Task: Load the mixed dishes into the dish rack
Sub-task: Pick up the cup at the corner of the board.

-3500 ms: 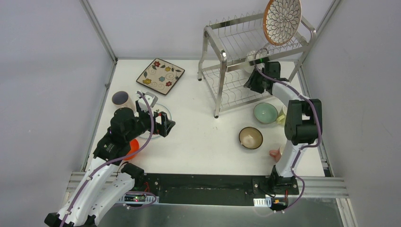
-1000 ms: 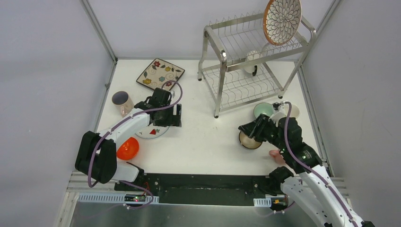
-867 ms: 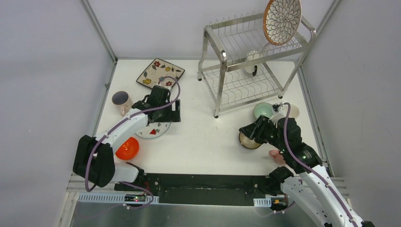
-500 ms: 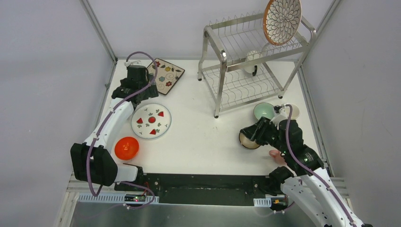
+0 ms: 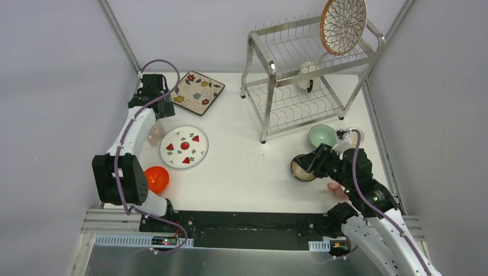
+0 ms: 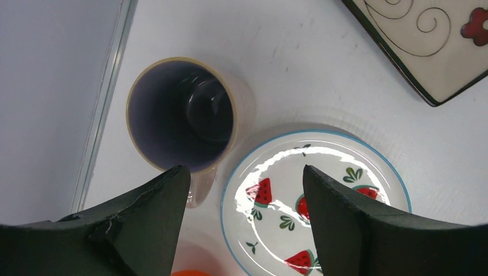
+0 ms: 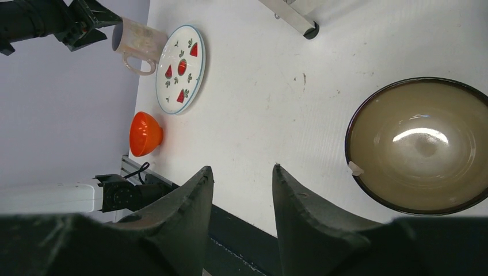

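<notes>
The dish rack (image 5: 269, 73) stands at the back right with the petal-pattern plate (image 5: 343, 24) upright on its top tier and a white cup (image 5: 307, 75) inside. My left gripper (image 6: 244, 172) is open and empty, hovering over the gap between a purple-lined cup (image 6: 181, 115) and the white watermelon plate (image 6: 316, 195). The square floral plate (image 5: 195, 92) lies just right of that gripper (image 5: 160, 108). My right gripper (image 7: 241, 169) is open over bare table, beside the brown bowl (image 7: 423, 144). In the top view that gripper (image 5: 309, 161) overlaps the bowl's (image 5: 299, 170) edge.
An orange bowl (image 5: 156, 178) sits near the left arm's base. A mint bowl (image 5: 322, 136) and a pale cup (image 5: 355, 132) lie behind the right arm, a pink cup (image 5: 334, 187) beside it. Frame posts line the left wall and a rail runs along the near edge.
The left arm swung from over the white plate to the far left, uncovering the plate, and now hangs above the cup. The right arm moved from the dish rack to by the brown bowl.
</notes>
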{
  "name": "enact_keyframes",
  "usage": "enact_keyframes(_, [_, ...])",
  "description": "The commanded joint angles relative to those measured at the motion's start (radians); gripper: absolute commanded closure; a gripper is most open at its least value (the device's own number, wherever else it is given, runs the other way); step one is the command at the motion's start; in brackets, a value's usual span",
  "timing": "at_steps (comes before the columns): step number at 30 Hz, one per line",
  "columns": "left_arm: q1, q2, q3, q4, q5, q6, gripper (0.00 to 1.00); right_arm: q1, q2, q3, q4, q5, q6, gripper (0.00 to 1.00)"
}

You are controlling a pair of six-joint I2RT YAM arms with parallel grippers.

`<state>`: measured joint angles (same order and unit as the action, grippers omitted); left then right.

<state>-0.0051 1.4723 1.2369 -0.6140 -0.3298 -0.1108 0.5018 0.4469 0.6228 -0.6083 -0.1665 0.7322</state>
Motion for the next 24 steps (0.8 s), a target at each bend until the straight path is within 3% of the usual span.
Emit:
enact_keyframes(1, [0.062, 0.049, 0.071, 0.026, 0.074, 0.028, 0.26, 0.004, -0.030, 0.004, 0.002, 0.016, 0.006, 0.55])
enact_keyframes(10, [0.100, 0.156, 0.111, 0.012, 0.089, 0.052, 0.33, 0.005, -0.011, 0.029, -0.015, 0.010, -0.014, 0.56])
enact_keyframes(24, [0.105, 0.267, 0.150, -0.036, 0.102, 0.068, 0.55, 0.005, -0.022, 0.038, -0.017, 0.012, -0.011, 0.56])
